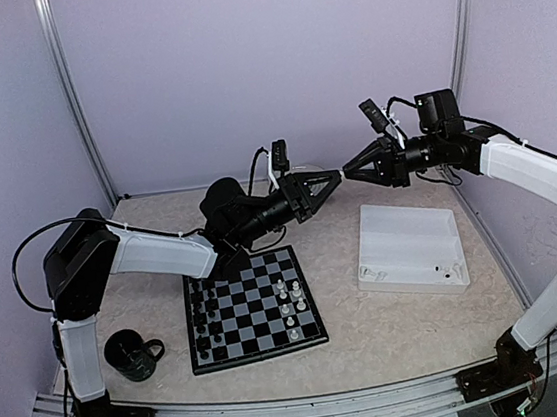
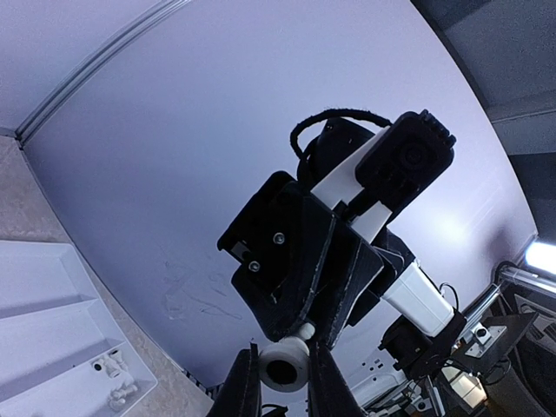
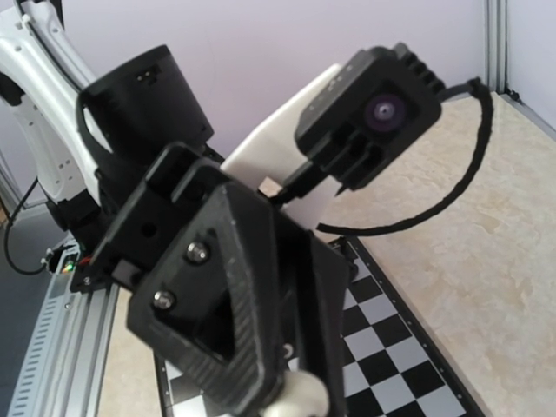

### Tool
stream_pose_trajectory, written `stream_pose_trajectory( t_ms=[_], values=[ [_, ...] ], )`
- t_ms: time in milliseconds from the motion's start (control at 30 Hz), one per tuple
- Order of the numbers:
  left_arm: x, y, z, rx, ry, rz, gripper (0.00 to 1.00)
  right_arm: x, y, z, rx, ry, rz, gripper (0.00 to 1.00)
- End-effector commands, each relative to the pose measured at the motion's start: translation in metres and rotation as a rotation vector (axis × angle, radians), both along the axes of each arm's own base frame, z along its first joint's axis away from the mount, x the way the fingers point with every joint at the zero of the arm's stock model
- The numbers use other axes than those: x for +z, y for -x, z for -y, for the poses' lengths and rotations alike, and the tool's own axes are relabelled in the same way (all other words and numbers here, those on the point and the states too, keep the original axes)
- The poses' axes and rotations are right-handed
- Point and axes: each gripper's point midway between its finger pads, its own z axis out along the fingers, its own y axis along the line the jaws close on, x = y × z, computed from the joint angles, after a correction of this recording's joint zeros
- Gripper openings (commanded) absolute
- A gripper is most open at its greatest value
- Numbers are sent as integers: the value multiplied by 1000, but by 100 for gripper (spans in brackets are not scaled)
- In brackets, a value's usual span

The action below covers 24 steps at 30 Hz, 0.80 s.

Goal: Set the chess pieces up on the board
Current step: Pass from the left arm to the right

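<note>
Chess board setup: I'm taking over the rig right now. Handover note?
Left gripper: shut on a white piece, held in mid-air over the table.
Right gripper: tip to tip with the left one, at the piece's far end; can't tell whether it grips.
Done: board has black pieces along its left side and some white pieces on its right.
Left: finish the handover, place that piece, then move the few tray pieces from the near right corner of the white tray.
</note>
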Motion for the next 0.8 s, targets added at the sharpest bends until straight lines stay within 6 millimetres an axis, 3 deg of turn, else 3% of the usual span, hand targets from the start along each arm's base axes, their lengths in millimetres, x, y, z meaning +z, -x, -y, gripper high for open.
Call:
stream_pose_trajectory(
  t_ms=[0,233,300,433,600,633,767],
  values=[
    [6,1,-3,-1,26,22,4,-3,-1,-3,-1,4,-4,13],
    [6,1,-2,-4,26,18,6,-8,-2,-4,-4,11,-6,5],
    [2,-1,-2,-1,12,12,13,-6,-3,-4,-9,17,3,4],
    [-13,-12,-12,61,-65,-4,40,0,-13,-2,-42,71,59,4],
    [-28,-31,-52,221,-250,25,49,-8,-29,-1,-81,187,97,3],
    [-24,-34,-64,258,-284,35,50,-10,-32,-2,-83,208,104,3],
    [-42,-47,-111,407,-450,21,51,-30,-46,-11,-102,303,103,3]
  ],
)
